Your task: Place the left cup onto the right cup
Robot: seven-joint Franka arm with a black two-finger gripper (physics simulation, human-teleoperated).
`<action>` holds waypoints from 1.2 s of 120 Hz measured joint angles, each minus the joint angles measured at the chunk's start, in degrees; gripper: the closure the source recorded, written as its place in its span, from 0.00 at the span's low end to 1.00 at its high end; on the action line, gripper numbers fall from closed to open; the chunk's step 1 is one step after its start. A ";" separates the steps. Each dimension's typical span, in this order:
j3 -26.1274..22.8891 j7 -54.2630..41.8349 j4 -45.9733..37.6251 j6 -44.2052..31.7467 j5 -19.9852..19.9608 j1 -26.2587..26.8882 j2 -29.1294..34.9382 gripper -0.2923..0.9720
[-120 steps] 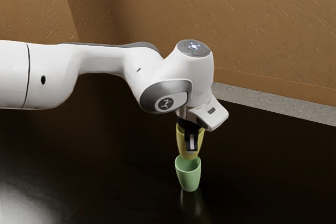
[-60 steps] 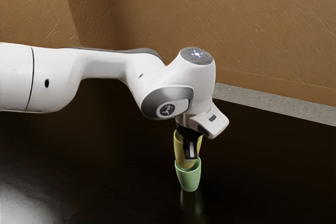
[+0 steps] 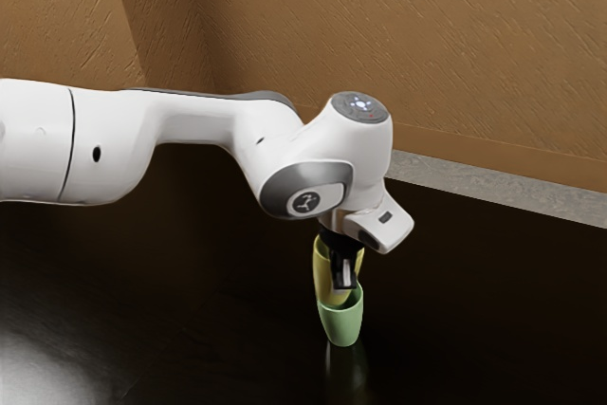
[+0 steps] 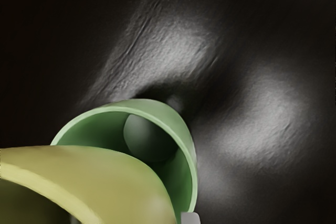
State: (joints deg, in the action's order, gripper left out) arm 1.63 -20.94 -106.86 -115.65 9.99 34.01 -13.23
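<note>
Tool [image 3: 345, 274] is clamped on the yellow cup [image 3: 323, 267], which is tilted with its base inside the green cup [image 3: 342, 322]. The green cup stands on the table [image 3: 493, 310], and its floor shows past the yellow rim in the wrist view. Versus 1 s ago the yellow cup sits at about the same height. The table's back edge is at 2 o'clock from the cups, and the dark top is bare from 3 through 9.

Arm [image 3: 180, 139] reaching in from the exterior view's left, tool [image 3: 343, 274] pointing down.
The white arm lies almost level, then bends at the rounded wrist [image 3: 353, 144], and the black tool hangs below it with a slight tilt. Its fingers are closed on the wall of the yellow cup [image 3: 323, 267], one finger showing dark against the cup's side.
</note>
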 joint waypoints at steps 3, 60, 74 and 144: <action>-0.02 -0.04 0.05 0.02 0.06 0.06 -0.09 0.85; -0.08 -0.51 1.42 0.09 2.03 0.33 -2.14 0.85; -0.08 -0.57 1.67 0.02 2.08 0.33 -2.80 0.85; -0.07 -1.11 4.16 -0.36 1.96 0.81 -6.12 0.85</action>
State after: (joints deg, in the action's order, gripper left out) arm 1.55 -22.05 -102.70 -116.01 11.95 34.81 -19.35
